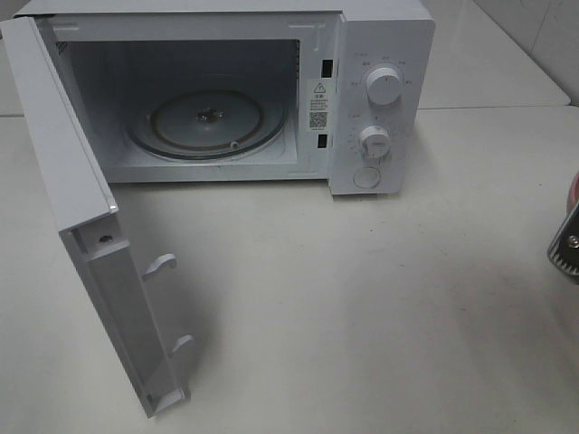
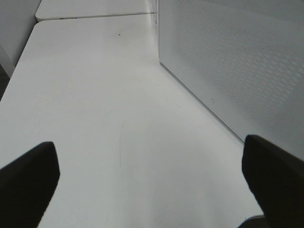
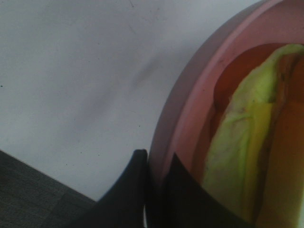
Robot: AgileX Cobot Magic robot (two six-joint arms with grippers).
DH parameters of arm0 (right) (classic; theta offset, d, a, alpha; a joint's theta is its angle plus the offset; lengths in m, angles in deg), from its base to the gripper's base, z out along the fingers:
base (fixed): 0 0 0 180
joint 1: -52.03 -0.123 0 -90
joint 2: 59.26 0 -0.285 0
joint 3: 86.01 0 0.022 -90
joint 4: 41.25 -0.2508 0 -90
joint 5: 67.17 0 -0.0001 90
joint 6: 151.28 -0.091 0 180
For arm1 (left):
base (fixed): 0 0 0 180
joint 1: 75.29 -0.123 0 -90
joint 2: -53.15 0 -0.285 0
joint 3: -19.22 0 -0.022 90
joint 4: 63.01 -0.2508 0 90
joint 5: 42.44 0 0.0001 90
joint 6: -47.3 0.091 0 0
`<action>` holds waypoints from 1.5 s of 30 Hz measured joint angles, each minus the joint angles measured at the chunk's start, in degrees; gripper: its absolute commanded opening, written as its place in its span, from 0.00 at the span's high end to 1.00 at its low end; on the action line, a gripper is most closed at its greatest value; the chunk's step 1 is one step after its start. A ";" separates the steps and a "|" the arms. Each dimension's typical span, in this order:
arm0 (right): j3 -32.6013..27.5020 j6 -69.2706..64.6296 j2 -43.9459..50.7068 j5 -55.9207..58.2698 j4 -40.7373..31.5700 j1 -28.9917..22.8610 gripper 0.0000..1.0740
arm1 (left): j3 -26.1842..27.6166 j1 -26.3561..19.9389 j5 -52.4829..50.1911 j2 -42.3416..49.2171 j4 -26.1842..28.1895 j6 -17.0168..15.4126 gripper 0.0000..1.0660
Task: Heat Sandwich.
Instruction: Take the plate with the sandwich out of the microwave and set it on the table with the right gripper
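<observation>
Pink plate rim (image 3: 183,123) fills the right wrist view, and the right tool (image 3: 156,190) is clamped on it, one dark finger outside the rim and one inside. On the plate lies the sandwich (image 3: 242,152), seen very close and blurred: a yellow-green filling layer runs as a long band away from the tool's fingers, with tan crust beside it. The sandwich sits just past the inner finger, near it; whether they touch I cannot tell. In the high view only a bit of the right tool (image 1: 567,240) and a sliver of pink show at the right edge, well apart from the microwave (image 1: 362,99). The microwave stands at the back of the white bench (image 1: 362,307), its door (image 1: 81,226) swung wide to the left, the glass turntable (image 1: 204,122) bare inside. Bare bench lies between the plate and the oven mouth. The left tool (image 2: 152,175) has its fingers spread wide, nothing between them, low over the bench beside the door's perforated panel (image 2: 237,61).
</observation>
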 measured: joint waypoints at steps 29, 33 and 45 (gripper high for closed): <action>2.58 -23.89 -6.13 6.59 0.63 0.00 0.98 | 0.00 0.00 0.00 0.00 0.00 0.00 0.05; 4.30 -27.44 -9.28 6.59 1.49 0.00 0.98 | 0.00 0.00 0.00 0.00 0.00 0.00 0.05; 8.31 -31.40 -18.05 6.25 2.06 0.11 0.97 | 0.00 0.00 0.00 0.00 0.00 0.00 0.05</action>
